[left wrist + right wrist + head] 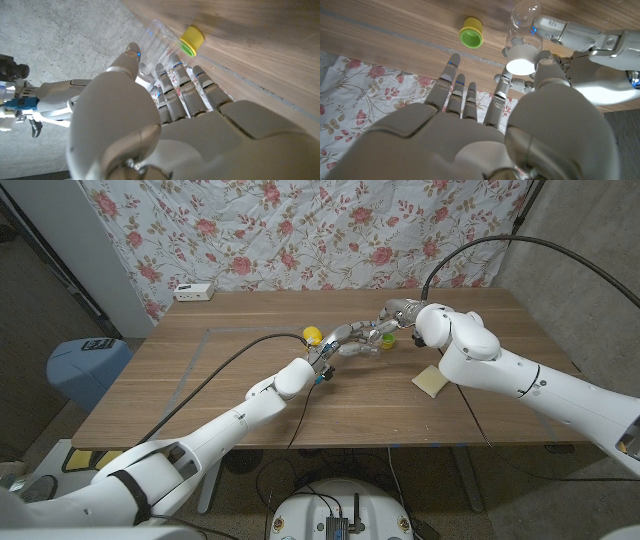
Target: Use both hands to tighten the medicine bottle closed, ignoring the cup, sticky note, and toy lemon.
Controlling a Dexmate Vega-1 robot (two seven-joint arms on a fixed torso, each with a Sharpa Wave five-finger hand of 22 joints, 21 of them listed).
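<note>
Beside the toy lemon (312, 334), toward the table's (200, 395) far middle, we have both hands meeting at the medicine bottle (522, 35). Our left hand (345, 342) wraps its fingers around the clear body; our right hand (398, 313) pinches the white cap (521, 59) between thumb and fingertips. We judge tightening under way, not finished. The small yellow-green cup (470, 33) lies just beside the bottle. We can read no label.
</note>
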